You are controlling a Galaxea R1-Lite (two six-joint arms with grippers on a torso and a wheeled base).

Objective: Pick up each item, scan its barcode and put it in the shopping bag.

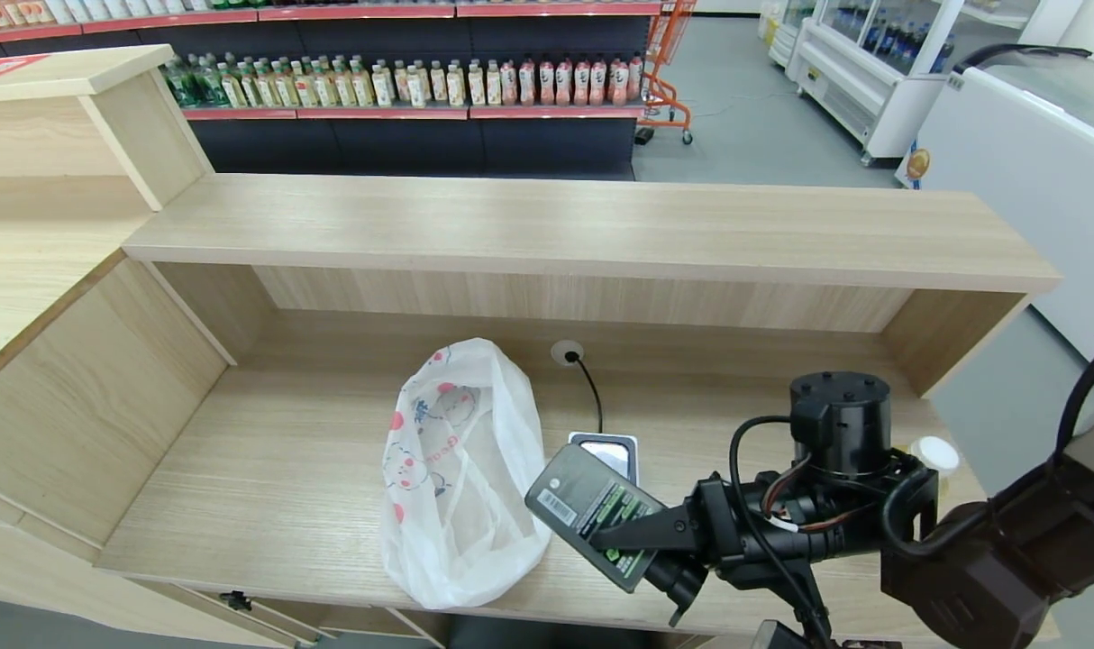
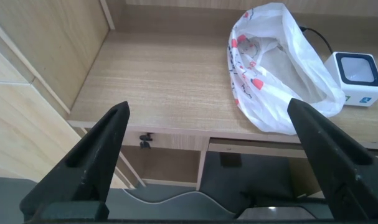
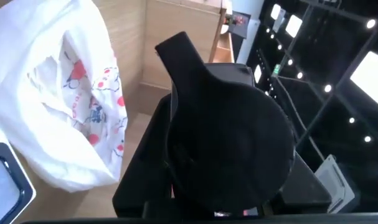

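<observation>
One flat dark packet [image 1: 572,491] clamped in right gripper [image 1: 635,552]; left gripper [image 2: 208,111] spread wide, empty; crinkly white plastic bag [image 1: 457,451] beside.

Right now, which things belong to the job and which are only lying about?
Job: packet in the right gripper, scanner, bag, white-capped jar (probably next).
Lying about: shelf bottles, orange cart, freezers.

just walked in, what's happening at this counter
The right gripper holds a dark flat packet, barcode label showing, just above the small scanner on the wooden counter. The white shopping bag lies open beside the scanner, and the packet is not in it yet. The left gripper hangs open near the counter's front edge, holding nothing.
</observation>
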